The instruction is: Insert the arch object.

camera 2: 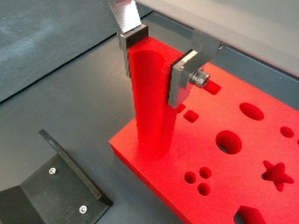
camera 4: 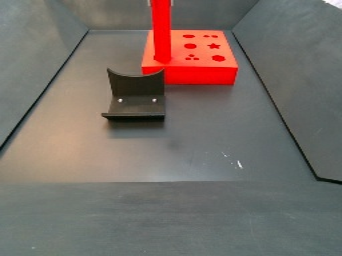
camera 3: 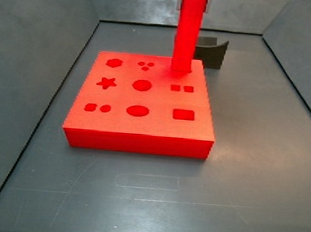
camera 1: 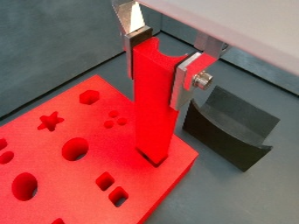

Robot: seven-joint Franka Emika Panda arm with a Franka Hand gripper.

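Note:
The arch object (camera 1: 156, 109) is a tall bright red bar standing upright, its lower end over a hole at a corner of the flat red holed board (camera 1: 70, 153). My gripper (camera 1: 163, 54) is shut on the bar's upper end, a silver finger (camera 1: 188, 80) on each side. The bar also shows in the other wrist view (camera 2: 155, 105), gripper (camera 2: 158, 57) closed round its top above the board (camera 2: 233, 166). In both side views the bar (camera 3: 188, 30) (camera 4: 159, 30) stands on the board (camera 3: 139, 107) (camera 4: 201, 58); the gripper is cut off there.
The fixture (camera 4: 134, 95), a dark bracket on a base plate (camera 3: 214, 52), stands on the grey floor beside the board's corner; it shows in both wrist views (camera 1: 233, 127) (camera 2: 52, 188) and behind the board. Grey walls enclose the floor.

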